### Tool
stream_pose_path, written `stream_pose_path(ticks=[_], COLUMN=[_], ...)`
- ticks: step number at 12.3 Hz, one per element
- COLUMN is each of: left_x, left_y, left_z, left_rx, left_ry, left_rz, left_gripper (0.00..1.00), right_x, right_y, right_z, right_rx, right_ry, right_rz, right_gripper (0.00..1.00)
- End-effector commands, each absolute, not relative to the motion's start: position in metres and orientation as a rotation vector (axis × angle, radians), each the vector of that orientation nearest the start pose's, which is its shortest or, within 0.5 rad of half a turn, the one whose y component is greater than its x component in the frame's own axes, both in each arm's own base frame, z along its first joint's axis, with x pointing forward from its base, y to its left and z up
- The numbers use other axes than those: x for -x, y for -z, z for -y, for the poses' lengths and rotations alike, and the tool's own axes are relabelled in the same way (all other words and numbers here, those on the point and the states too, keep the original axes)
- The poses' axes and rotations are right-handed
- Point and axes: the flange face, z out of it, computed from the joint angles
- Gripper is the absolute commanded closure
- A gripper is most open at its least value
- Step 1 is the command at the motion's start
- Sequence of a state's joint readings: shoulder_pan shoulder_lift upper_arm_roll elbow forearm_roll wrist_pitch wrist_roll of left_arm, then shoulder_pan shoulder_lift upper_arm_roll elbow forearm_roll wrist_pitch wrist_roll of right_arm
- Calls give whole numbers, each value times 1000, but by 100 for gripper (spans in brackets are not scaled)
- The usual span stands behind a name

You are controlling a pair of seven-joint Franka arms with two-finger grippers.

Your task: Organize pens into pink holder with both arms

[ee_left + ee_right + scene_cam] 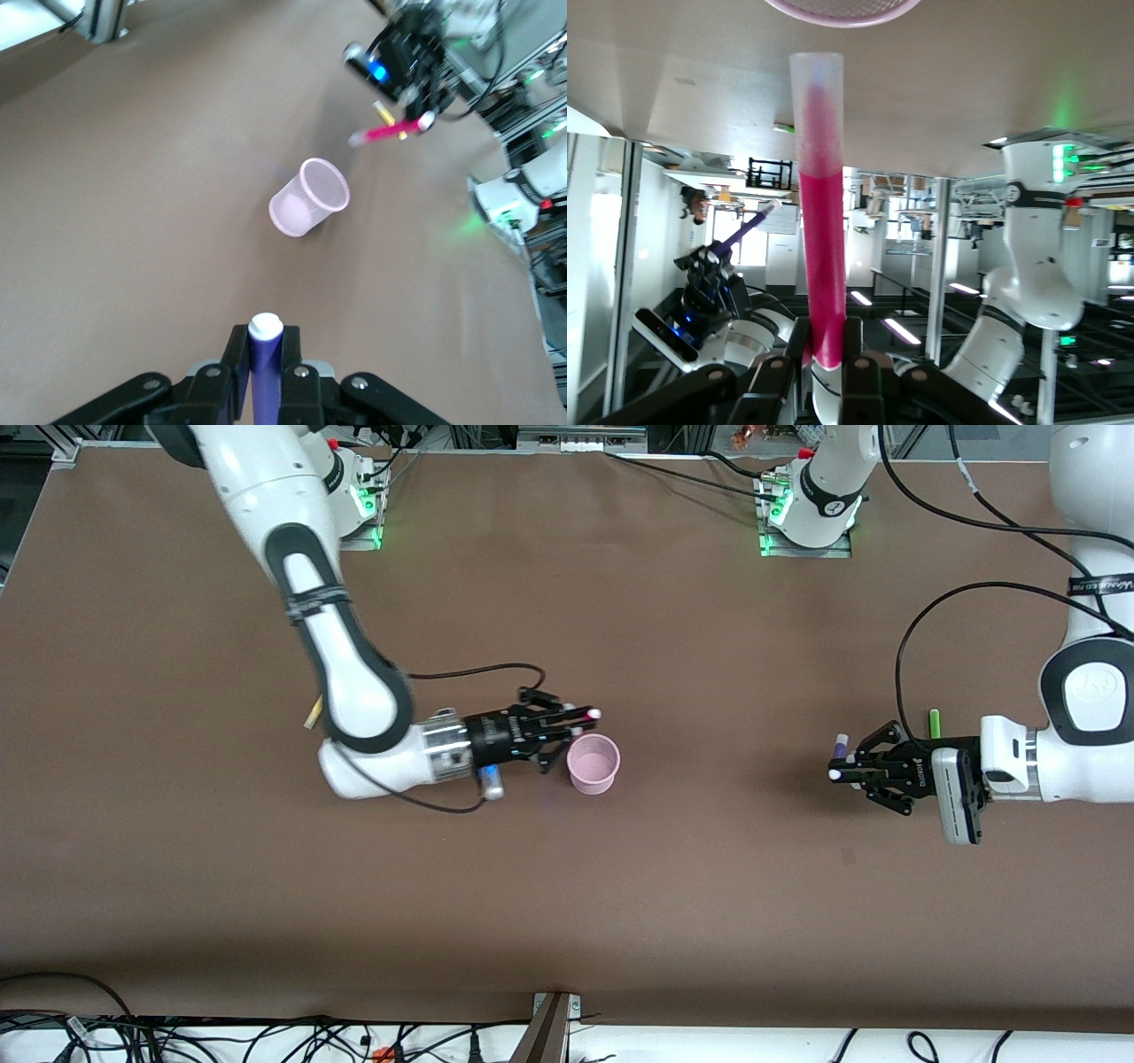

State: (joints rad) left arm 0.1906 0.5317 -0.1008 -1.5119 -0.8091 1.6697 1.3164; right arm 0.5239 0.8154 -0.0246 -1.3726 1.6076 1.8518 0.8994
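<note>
**Supervisor:** Report the right gripper first, then work outward.

**Operator:** I read the right gripper (578,724) as clamped on the magenta pen (818,212). It is up in the air, just beside the rim of the pink holder (593,763), and the pen's pale tip (594,713) pokes out past the fingers, close to the holder's rim. In the right wrist view the pen runs straight out from between the fingers (770,376) toward the holder's rim (842,11).

**Supervisor:** Holder status?

**Operator:** I see it upright on the tabletop (620,886), mouth open, near the middle. A yellow pen (313,714) lies on the tabletop, mostly hidden by the right arm's forearm.

**Supervisor:** Left gripper?

**Operator:** The left gripper (852,769) is closed on the dark purple pen (263,372), over bare tabletop toward the left arm's end, well apart from the holder. The pen's white tip (265,327) points toward the holder (308,197) in the left wrist view. The green pen (934,723) lies on the tabletop just beside that gripper's wrist, farther from the front camera.
</note>
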Motion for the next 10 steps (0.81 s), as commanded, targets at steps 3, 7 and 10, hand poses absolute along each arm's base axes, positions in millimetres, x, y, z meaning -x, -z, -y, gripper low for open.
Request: stream_pose_path(ticks=[3,7,10], left_x=[-673,-684,-688], left_y=[-356,-325,-318], left_z=[-9,0,24], left_rx=[-1764,-1592,-1510], left_ry=[-451,-633,-707], left_rz=[988,1022,1133], left_gripper=[100,100,100], right_x=[-590,-589,-592], right_y=[-236,-219,-219], right_z=[-467,-466,-463], right_rx=[1523,1539,1540], right_ry=[-1207,-1185,-1176], right_rz=[-1125,-1132,-1132], right_gripper=[94,93,92])
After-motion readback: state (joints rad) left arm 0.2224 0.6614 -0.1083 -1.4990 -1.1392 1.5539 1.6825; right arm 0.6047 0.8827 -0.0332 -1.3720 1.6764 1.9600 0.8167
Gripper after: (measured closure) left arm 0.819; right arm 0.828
